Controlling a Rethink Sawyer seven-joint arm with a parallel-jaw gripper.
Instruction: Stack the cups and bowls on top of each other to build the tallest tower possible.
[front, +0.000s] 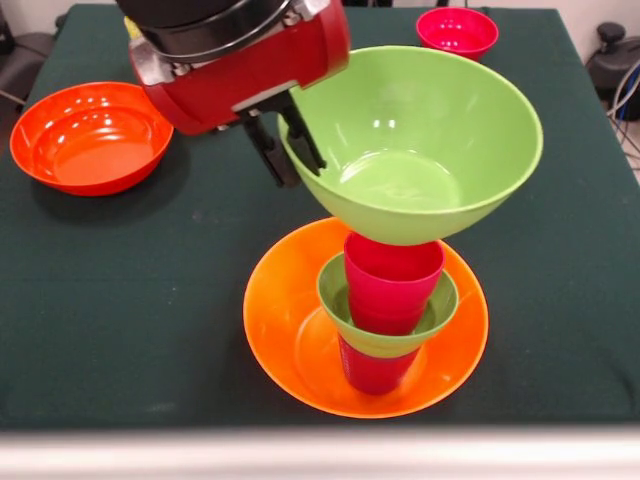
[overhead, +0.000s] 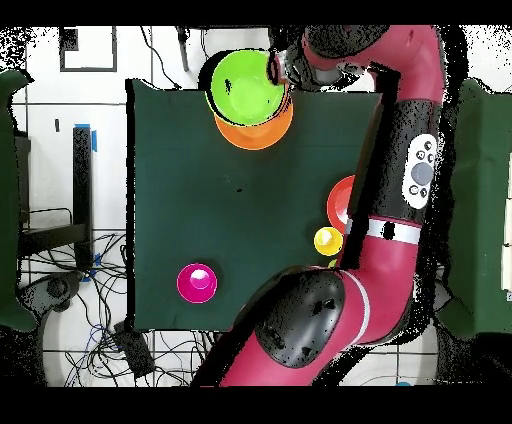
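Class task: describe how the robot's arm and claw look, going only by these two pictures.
The arm is glossy red with black speckled joint sections, rounded and tubular. One link carries a pale grey oval panel with dark buttons. The wrist is red under a black and silver collar, ending in a claw with two slim black fingers.

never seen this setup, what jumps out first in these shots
The gripper pinches the rim of a large green bowl, which sits tilted over the tower in the orange bowl at the table's near edge. Another orange-red bowl sits far left.
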